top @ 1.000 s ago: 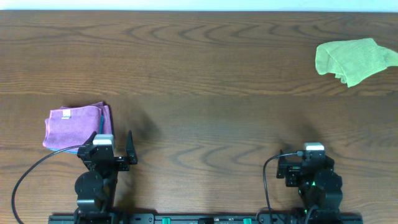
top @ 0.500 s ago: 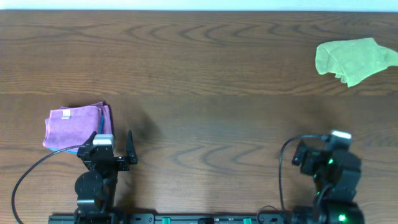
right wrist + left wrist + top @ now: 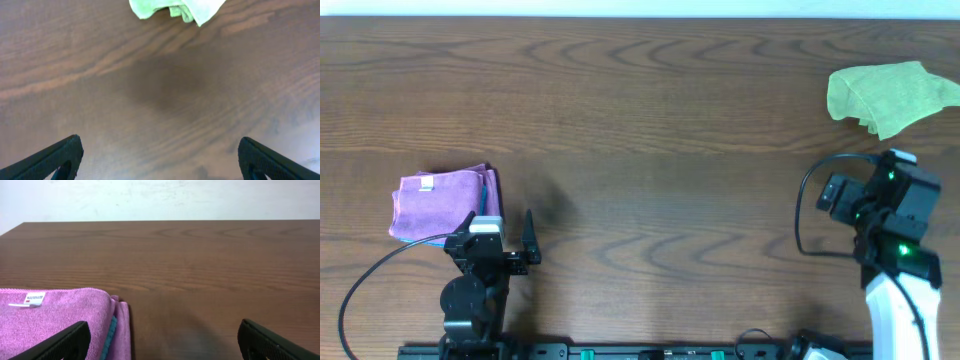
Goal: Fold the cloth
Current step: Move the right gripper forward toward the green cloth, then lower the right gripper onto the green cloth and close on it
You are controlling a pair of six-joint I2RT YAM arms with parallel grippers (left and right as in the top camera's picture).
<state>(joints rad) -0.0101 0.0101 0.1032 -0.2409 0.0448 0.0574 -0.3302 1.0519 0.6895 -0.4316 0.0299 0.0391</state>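
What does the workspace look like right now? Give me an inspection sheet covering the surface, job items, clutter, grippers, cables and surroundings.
Surface: dark wood-grain table, bare across its middle.
Job's things: lime-green cloth lies crumpled at the far right, not yet folded.
Clutter: purple cloth, folded, white tag showing, lies near the left arm; a teal edge peeks out under it.
Grippers: left gripper open, empty, beside the purple cloth; right gripper open, empty, short of the lime-green cloth.
Cables: left black cable loops near the table's front edge; right black cable loops beside the right arm; neither touches the lime-green cloth.
Surroundings: pale wall behind the table; nothing else seen.
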